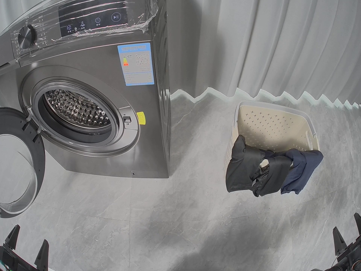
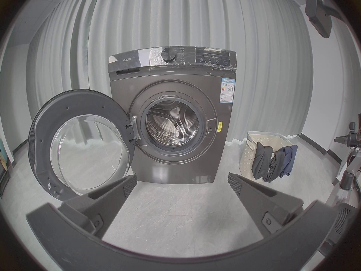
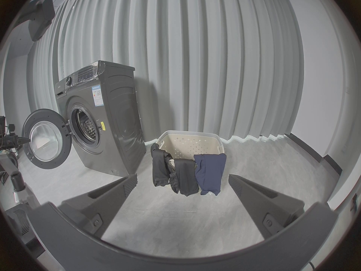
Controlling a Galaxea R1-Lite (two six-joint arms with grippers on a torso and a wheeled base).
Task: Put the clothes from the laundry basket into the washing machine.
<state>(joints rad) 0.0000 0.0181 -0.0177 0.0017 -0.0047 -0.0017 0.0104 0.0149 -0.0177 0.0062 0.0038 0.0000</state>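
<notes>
On the floor [image 1: 180, 215] right of the washing machine [image 1: 113, 106], the laundry basket [image 1: 276, 127] stands near the curtain [image 1: 263, 38], well apart from the machine. Clothes [image 1: 270, 172] hang over its near rim: black garment [image 1: 242, 166] on the left, probably two pieces bunched together, hard to separate; navy garment [image 1: 304, 166] touching it on the right. Basket's far inner wall is bare perforated plastic; its bottom is hidden behind the draped cloth. Machine door [image 1: 17, 162] is swung wide open to the left, hinged at the left of the port. Drum [image 1: 75, 110] shows bare perforated metal. Open grey floor runs between machine front, basket and both arms. Left gripper [image 1: 29, 241] sits low at near left, just below the door's lower edge in the head view, fingers apart, empty. Right gripper [image 1: 346, 228] sits low at near right, nearer than the basket, fingers apart, empty.
</notes>
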